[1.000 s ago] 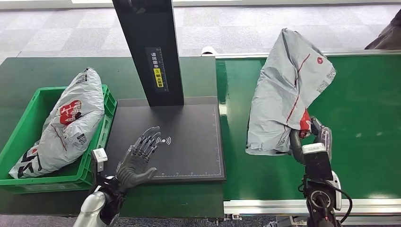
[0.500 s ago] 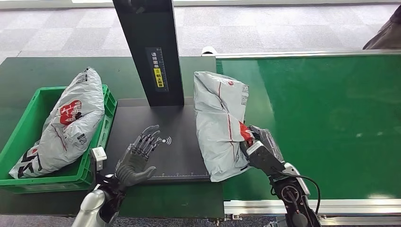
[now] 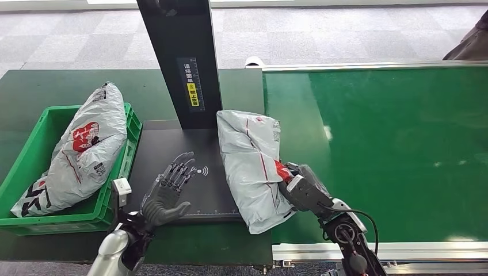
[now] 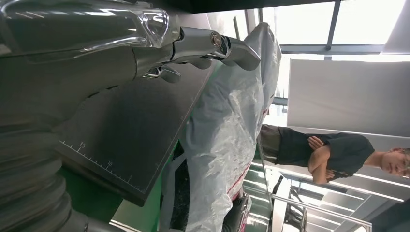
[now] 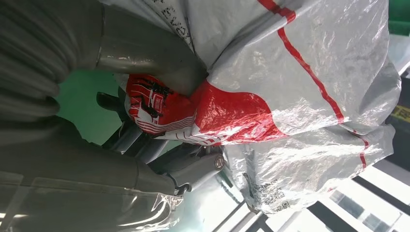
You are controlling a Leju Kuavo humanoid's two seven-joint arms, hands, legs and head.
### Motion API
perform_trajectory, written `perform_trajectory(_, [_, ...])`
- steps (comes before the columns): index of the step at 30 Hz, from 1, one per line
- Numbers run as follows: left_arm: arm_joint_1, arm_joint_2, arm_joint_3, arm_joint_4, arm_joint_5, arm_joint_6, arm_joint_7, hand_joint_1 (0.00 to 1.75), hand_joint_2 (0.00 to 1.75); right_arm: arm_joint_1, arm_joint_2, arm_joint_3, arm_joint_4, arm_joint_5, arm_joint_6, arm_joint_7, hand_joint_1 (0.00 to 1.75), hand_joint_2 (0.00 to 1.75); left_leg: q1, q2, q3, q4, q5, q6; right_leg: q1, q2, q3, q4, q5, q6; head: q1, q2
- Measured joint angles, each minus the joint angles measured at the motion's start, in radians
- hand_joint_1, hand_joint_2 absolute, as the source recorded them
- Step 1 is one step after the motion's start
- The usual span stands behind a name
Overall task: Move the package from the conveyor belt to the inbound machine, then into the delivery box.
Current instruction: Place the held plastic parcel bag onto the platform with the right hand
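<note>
The package (image 3: 251, 164) is grey with red stripes; the belt (image 3: 403, 149) and crate (image 3: 34, 144) are green.

The right hand (image 3: 303, 190) was partly hidden under the bag (image 3: 251, 161) it gripped, its fingers (image 5: 126, 137) mostly covered by plastic. The print on the bag beside that hand was too small to read. A person (image 3: 469, 40) beyond the hand was cut off by the picture's edge. The left hand's (image 3: 167, 192) wrist view was blurred up close.
</note>
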Motion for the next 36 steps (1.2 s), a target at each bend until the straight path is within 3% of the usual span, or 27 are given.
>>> perform_trajectory(14, [-0.005,-0.007,0.000,0.003,-0.002,0.002,0.010,0.00,1.75,-0.036,-0.019,0.056,0.100,-0.055,0.075,0.012,1.75,1.75,0.000,0.000,0.000,0.000,0.000,0.000,0.000,0.000,0.000,0.000,0.000,0.000,0.000,0.000])
perform_trajectory(17, [-0.009,-0.009,0.000,0.003,-0.005,0.002,0.012,0.00,1.75,-0.038,-0.021,0.061,0.110,-0.058,0.073,0.018,1.58,1.75,0.000,0.000,0.000,0.000,0.000,0.000,0.000,0.000,0.000,0.000,0.000,0.000,0.000,0.000])
perform_trajectory(21, [-0.014,-0.011,0.000,0.005,-0.009,0.005,0.013,0.00,1.75,-0.038,-0.022,0.064,0.117,-0.059,0.061,0.023,0.01,1.75,0.000,0.000,0.000,0.000,0.000,0.000,0.000,0.000,0.000,0.000,0.000,0.000,0.000,0.000])
perform_trajectory(36, [-0.019,-0.019,-0.002,0.028,-0.019,0.009,-0.011,0.00,1.75,-0.033,-0.022,0.062,0.121,-0.056,0.014,0.007,0.00,1.75,0.000,0.000,0.000,0.000,0.000,0.000,0.000,0.000,0.000,0.000,0.000,0.000,0.000,0.000])
